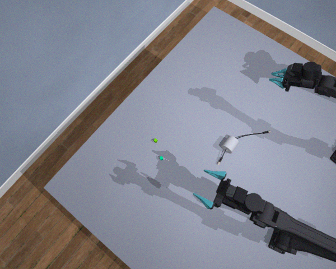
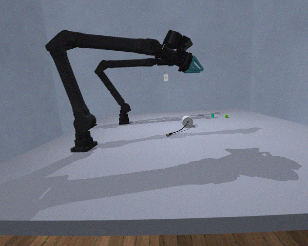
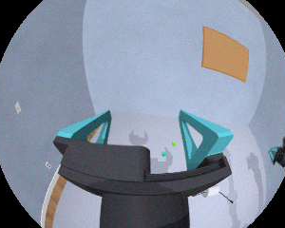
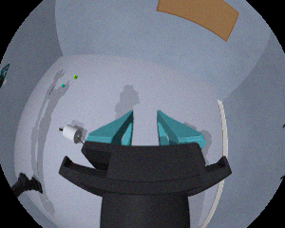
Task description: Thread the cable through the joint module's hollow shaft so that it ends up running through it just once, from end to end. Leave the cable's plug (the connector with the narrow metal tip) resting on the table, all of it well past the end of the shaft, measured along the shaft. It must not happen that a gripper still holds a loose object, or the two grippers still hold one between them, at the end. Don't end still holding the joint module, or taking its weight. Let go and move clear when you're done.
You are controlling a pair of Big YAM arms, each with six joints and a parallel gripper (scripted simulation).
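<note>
Cable protrudes from both ends of the joint module, which lies below and near the wide-open, empty left claw and well apart from the raised right claw, whose fingers stand partway open around nothing.
</note>
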